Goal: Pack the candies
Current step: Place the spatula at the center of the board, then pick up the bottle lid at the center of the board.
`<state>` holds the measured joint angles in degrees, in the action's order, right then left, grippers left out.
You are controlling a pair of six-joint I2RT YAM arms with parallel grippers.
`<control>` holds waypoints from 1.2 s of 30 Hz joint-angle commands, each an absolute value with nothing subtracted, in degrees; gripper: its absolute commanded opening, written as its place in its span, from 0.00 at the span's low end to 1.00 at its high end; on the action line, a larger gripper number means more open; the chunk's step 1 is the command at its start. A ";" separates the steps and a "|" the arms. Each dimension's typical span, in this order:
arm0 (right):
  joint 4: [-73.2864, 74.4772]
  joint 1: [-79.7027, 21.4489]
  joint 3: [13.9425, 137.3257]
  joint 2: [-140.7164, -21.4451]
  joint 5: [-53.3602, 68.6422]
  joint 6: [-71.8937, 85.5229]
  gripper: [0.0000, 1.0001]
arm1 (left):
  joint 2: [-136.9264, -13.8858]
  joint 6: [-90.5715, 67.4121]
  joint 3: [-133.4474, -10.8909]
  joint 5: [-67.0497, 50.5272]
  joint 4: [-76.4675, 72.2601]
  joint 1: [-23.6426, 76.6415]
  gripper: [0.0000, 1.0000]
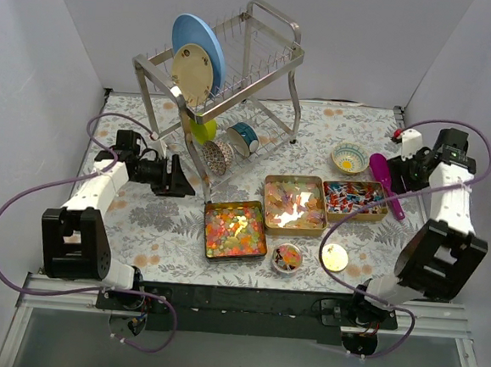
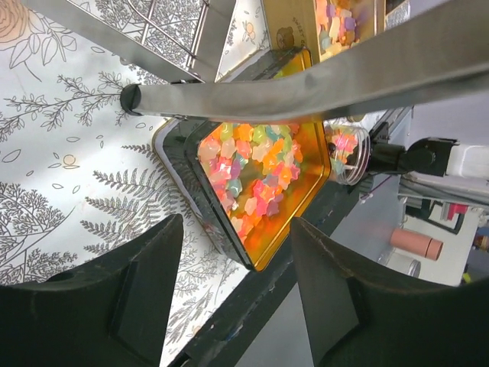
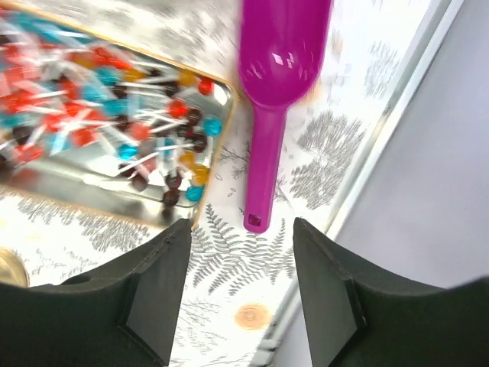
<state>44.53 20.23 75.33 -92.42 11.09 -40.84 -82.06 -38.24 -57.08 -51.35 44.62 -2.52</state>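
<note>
Candies (image 1: 295, 206) sit loose in three tins (image 1: 266, 200) at centre frame: tiny, light, slippery, poor for pinching. Right gripper (image 3: 241, 237) hangs jaws apart over the purple scoop (image 3: 276, 92); its stiff handle looks the best hold. Left gripper (image 2: 235, 225) gapes too.

1. A purple plastic scoop (image 3: 269, 115) has a smooth, glossy skin, with bright highlights on its bowl.
2. The red-blue-white unwrapped lollipops (image 3: 99, 107) lie inside a rectangular metal tray (image 3: 84, 187) with a mirror-like silver floor and a gold rim.
3. The tiny red-orange-yellow candy bits (image 2: 252, 172) look translucent and glossy in a polished gold metal tray (image 2: 312, 164).
4. The dish rack's bars (image 2: 306, 84) are satin-finish, brushed steel.
5. The fern-printed table cover (image 2: 69, 199) looks matt.
</note>
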 commanded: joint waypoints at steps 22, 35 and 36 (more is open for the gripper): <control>61.97 -12.21 38.50 -61.00 22.50 -113.18 0.72 | -65.92 -11.77 -52.12 -56.52 53.26 -1.58 0.98; 56.25 -12.92 34.46 -65.30 19.25 -112.58 0.81 | -66.62 -16.87 -52.12 -54.84 50.36 -1.14 0.98; 55.38 -12.83 34.02 -65.04 19.25 -112.94 0.81 | -66.80 -17.22 -51.95 -54.67 49.58 -1.06 0.98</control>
<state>57.58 -12.56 35.64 -65.41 19.44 -111.02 -67.44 -15.40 -52.84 -54.81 52.01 -1.52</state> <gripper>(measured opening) 0.797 0.982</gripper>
